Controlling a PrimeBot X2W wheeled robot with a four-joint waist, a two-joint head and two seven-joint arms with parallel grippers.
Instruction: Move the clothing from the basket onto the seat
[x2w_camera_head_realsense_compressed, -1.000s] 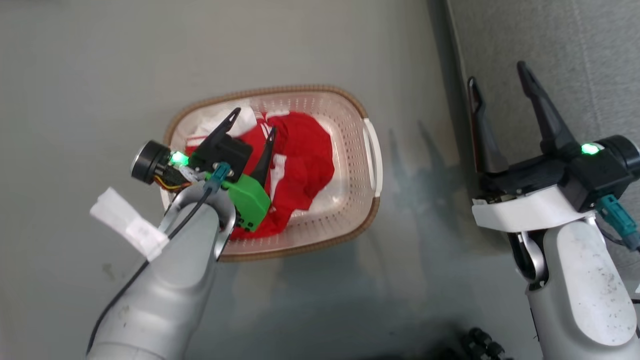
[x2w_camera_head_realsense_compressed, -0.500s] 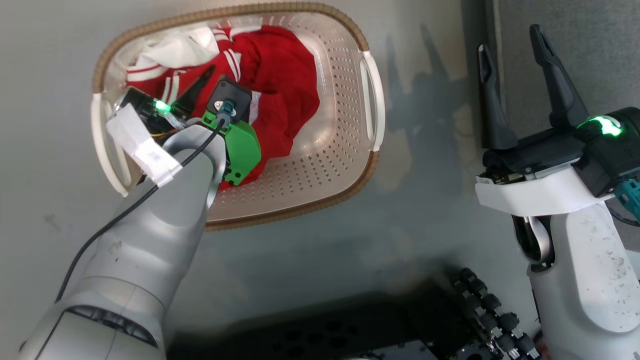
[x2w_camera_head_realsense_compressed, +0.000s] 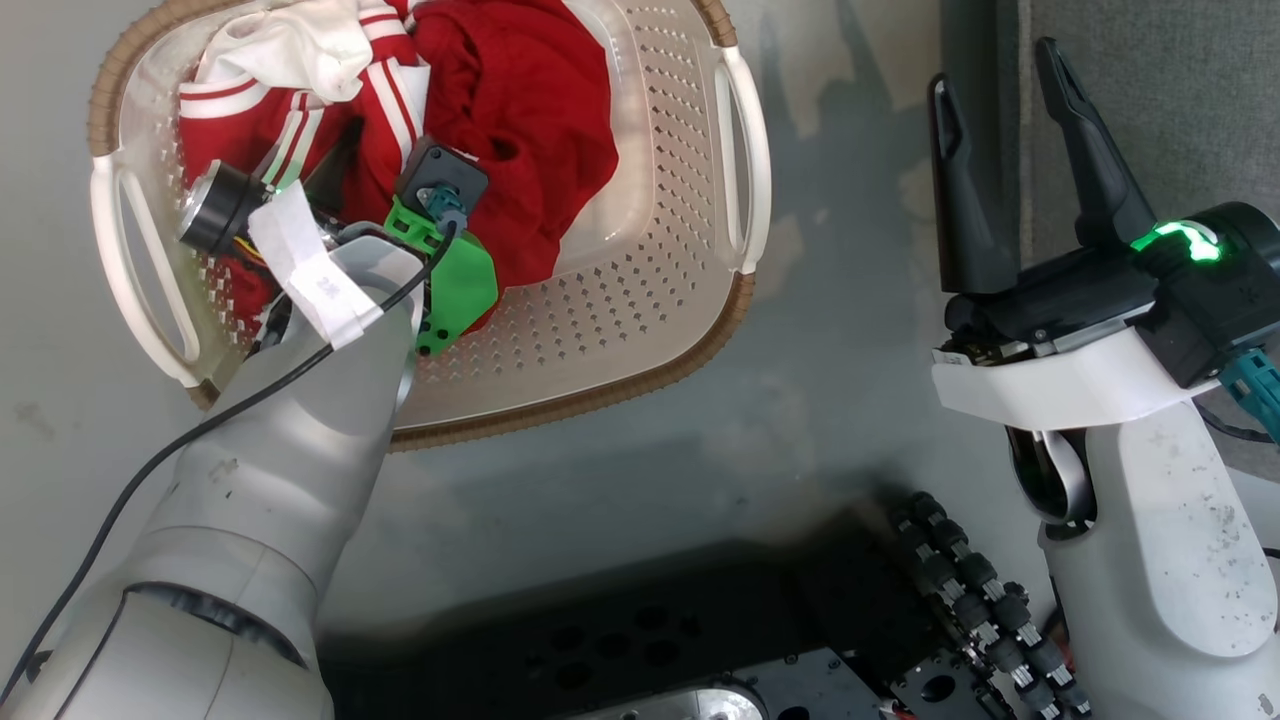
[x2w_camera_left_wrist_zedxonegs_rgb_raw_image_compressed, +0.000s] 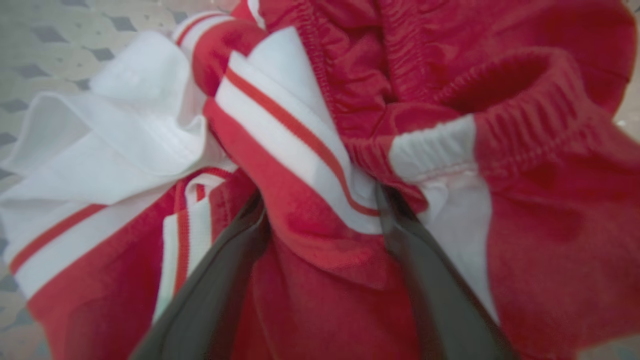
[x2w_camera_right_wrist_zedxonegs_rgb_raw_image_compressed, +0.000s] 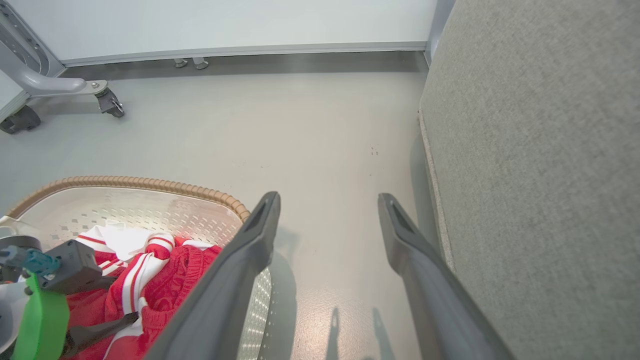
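Note:
The red clothing (x2w_camera_head_realsense_compressed: 520, 110) with white stripes lies bunched in the cream basket (x2w_camera_head_realsense_compressed: 640, 330) on the floor. My left gripper (x2w_camera_head_realsense_compressed: 370, 170) reaches down into the basket. In the left wrist view it (x2w_camera_left_wrist_zedxonegs_rgb_raw_image_compressed: 320, 200) is open, its two dark fingers (x2w_camera_left_wrist_zedxonegs_rgb_raw_image_compressed: 225, 270) pushed into the fabric on either side of a striped fold (x2w_camera_left_wrist_zedxonegs_rgb_raw_image_compressed: 300, 145). My right gripper (x2w_camera_head_realsense_compressed: 995, 70) hangs open and holds nothing, over the floor between the basket and the grey seat (x2w_camera_head_realsense_compressed: 1180, 100). In the right wrist view the seat (x2w_camera_right_wrist_zedxonegs_rgb_raw_image_compressed: 540, 175) runs down the right side.
The basket's right handle (x2w_camera_head_realsense_compressed: 752, 150) faces the seat across a strip of grey floor (x2w_camera_right_wrist_zedxonegs_rgb_raw_image_compressed: 325, 130). A castor of a wheeled frame (x2w_camera_right_wrist_zedxonegs_rgb_raw_image_compressed: 107, 102) stands by the far wall. My own dark base (x2w_camera_head_realsense_compressed: 700, 640) lies below.
The head camera has tipped down, so the basket sits higher in the picture. My left gripper has sunk from above the clothing into its folds. The right gripper stays open.

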